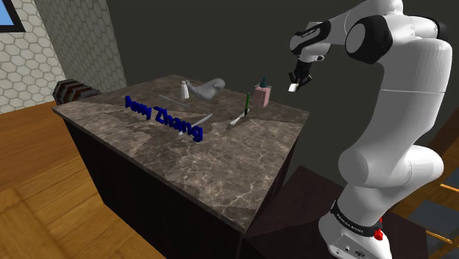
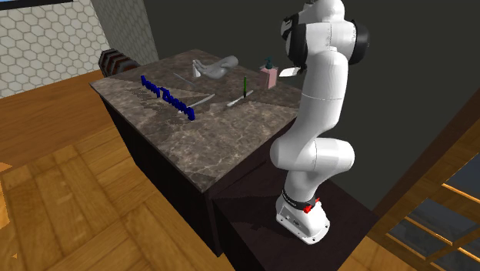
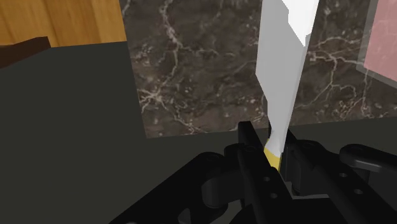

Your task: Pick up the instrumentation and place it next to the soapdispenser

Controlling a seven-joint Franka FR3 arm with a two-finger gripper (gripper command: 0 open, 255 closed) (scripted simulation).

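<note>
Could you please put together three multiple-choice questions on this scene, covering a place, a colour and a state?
1. Where does the soap dispenser stand?
A. On the wooden floor
B. On the marble counter
C. On the robot's stand

2. What colour is the soap dispenser's body?
A. Pink
B. Yellow
C. Blue

3. What state is the tool in?
A. Open, with nothing between its fingers
B. Shut on nothing
C. Shut on the white instrument

Answers:
1. B, as the shoulder view shows the dispenser on the marble top near its far edge.
2. A, as its body is drawn pink in both exterior views.
3. C, as the wrist view shows the two black fingers clasping the instrument's yellowish end between them.
</note>
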